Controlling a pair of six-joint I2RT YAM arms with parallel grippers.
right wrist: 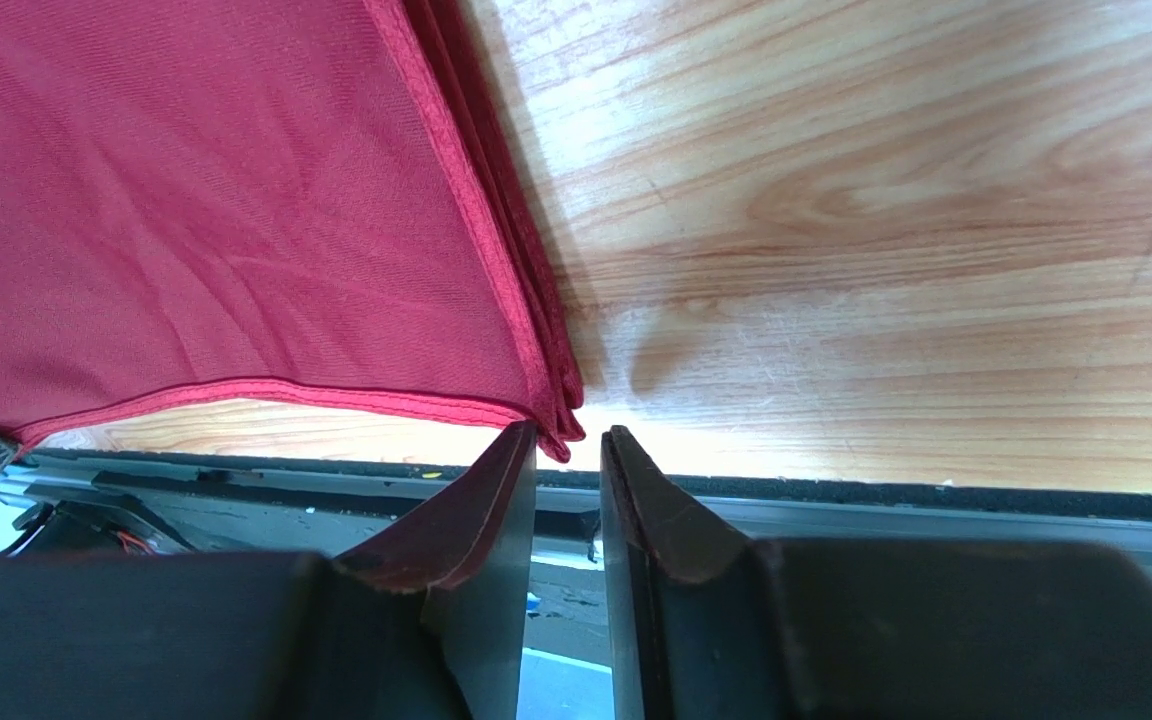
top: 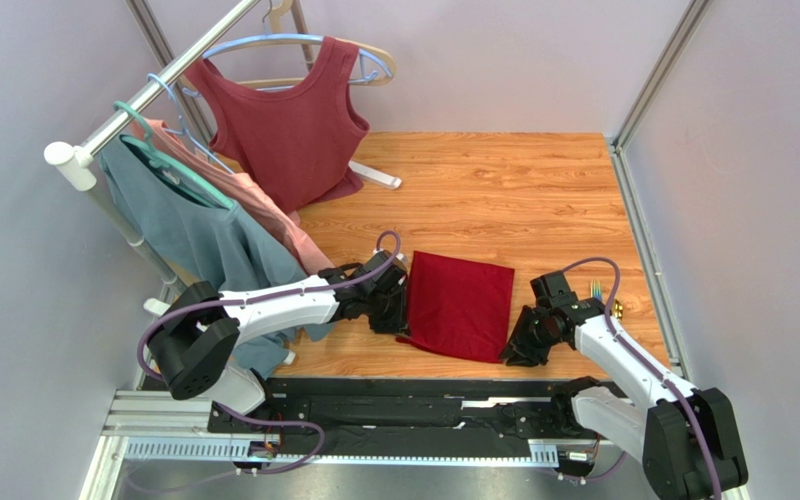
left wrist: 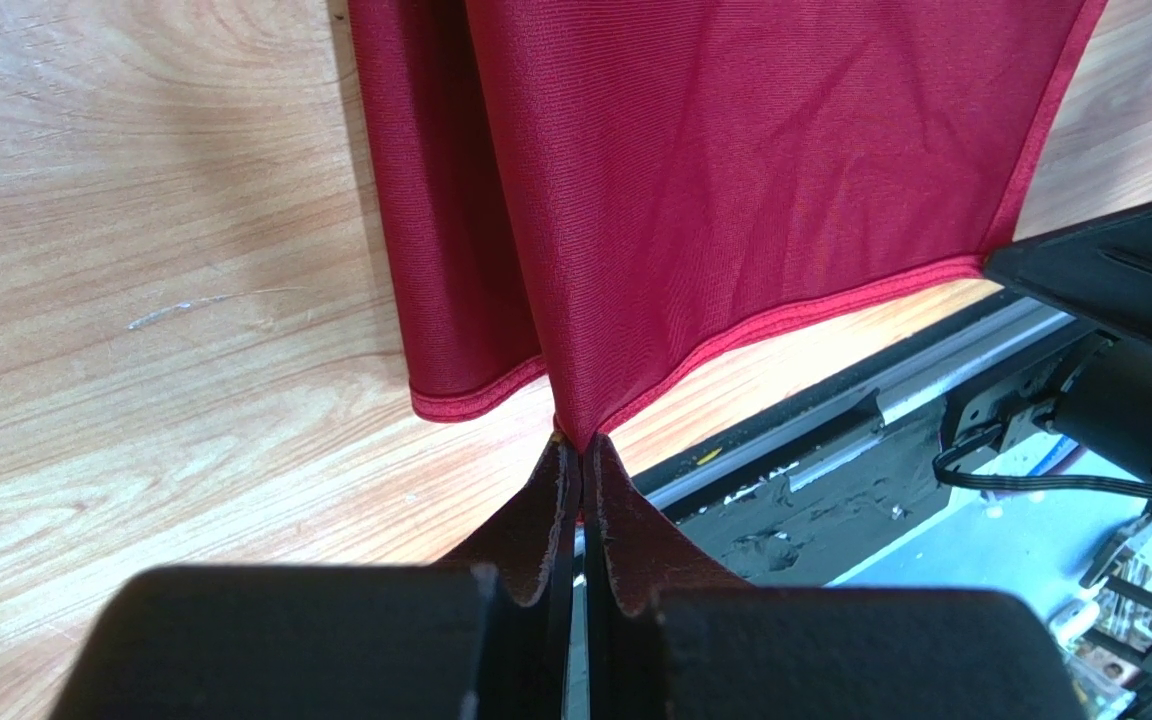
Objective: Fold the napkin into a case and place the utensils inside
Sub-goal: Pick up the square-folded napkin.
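Pinching napkin (left wrist: 717, 180), left pincer (left wrist: 579, 450), right pincer (right wrist: 567, 443) ajar

A dull maroon sleeveless top (top: 289, 125) hangs from a silver metal rail (top: 180, 66) over the wooden bench's (top: 498, 198) far left corner, beside a teal shirt (top: 196, 240) and pink garment (top: 269, 214).

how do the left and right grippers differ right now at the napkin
The left gripper is shut, pinching one near corner of the napkin; the right gripper has its jaws slightly apart, the other near corner at its tips, unclamped. Cloth at the left gripper is drawn into a taut point; at the right gripper the layers lie slack. Both sit low at the napkin's near edge.
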